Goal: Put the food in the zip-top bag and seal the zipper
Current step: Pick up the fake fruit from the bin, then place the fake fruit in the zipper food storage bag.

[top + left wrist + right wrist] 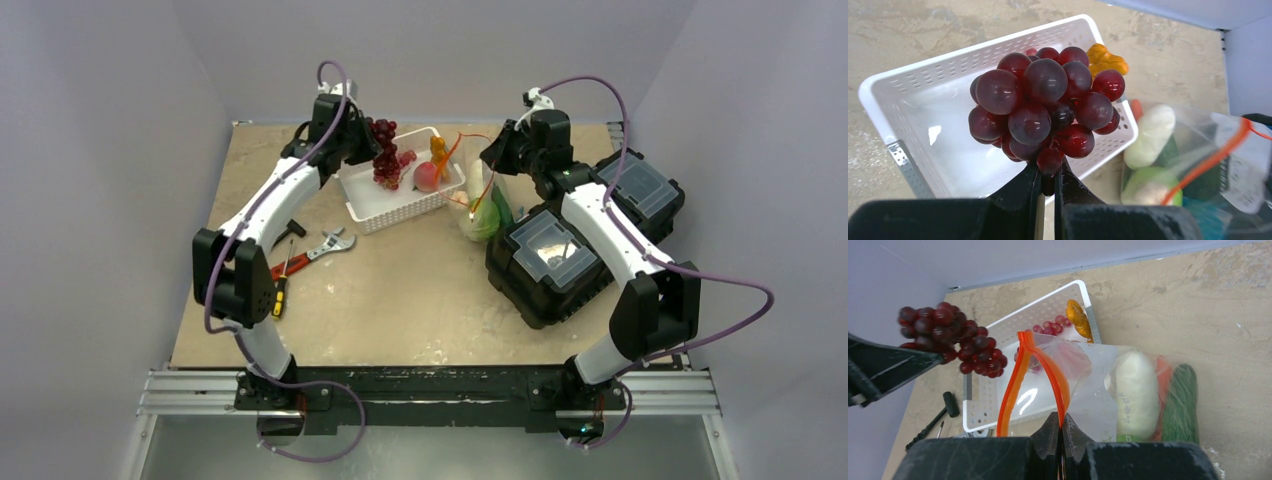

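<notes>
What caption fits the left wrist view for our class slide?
Left gripper holds a bunch of dark grapes over the white basket, the part-filled bag alongside.

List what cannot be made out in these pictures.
- Top view: the mouth of the clear crinkly plastic bag is too small to trace.
- Left wrist view: the dark red grape bunch in the left end effector hides much of the white slotted basket's inside; the frame edge cuts off the bag.
- Right wrist view: the right end effector covers the bag's near edge below the red-orange zipper strip.
</notes>
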Robot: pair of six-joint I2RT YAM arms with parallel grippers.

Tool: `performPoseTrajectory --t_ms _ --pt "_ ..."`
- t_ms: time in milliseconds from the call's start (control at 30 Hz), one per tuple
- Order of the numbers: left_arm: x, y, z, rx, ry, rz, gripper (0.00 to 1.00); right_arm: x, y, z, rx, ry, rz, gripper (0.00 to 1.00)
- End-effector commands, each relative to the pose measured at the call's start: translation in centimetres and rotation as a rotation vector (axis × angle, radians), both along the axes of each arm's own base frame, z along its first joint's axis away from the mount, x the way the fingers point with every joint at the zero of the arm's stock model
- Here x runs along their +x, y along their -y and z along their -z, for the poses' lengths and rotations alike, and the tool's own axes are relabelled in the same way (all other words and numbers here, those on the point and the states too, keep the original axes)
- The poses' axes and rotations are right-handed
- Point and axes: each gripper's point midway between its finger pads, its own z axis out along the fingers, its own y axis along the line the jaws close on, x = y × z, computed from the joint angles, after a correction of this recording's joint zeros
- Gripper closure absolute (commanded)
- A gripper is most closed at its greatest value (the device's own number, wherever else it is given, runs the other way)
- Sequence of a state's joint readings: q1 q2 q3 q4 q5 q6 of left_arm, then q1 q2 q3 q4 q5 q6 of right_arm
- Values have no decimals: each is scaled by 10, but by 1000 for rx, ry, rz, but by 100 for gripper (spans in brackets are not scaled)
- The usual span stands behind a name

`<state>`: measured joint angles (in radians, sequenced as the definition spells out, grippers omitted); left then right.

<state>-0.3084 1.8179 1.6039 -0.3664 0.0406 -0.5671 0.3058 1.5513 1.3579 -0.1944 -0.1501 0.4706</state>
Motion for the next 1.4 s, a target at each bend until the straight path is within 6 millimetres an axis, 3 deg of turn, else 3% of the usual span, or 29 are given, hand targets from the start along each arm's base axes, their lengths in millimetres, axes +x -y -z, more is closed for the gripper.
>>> performPoseTrajectory --t_ms 0,233,400,567,700,1000,1133,1367 --pt "-24 -3 -59 -14 129 61 100 -1 -3 -37 42 106 -17 100" --pt "-79 12 -113 -98 228 200 100 -3 -9 -36 63 110 -50 100" --pt "-115 38 -153 -227 309 327 100 -7 -17 -37 80 115 -96 100" --pt "-135 71 -180 -290 379 415 100 -8 -20 -39 90 118 -112 100" --pt "-136 99 -188 -317 413 462 100 -10 -21 -40 92 120 -117 100" --pt "-98 127 -157 -448 322 370 100 -17 -27 -48 125 131 -158 100" --pt "-96 146 -138 -488 256 400 100 -18 -29 -49 134 129 -168 100" --pt "-97 149 -94 -429 105 367 100 -20 -32 -50 141 133 -187 100"
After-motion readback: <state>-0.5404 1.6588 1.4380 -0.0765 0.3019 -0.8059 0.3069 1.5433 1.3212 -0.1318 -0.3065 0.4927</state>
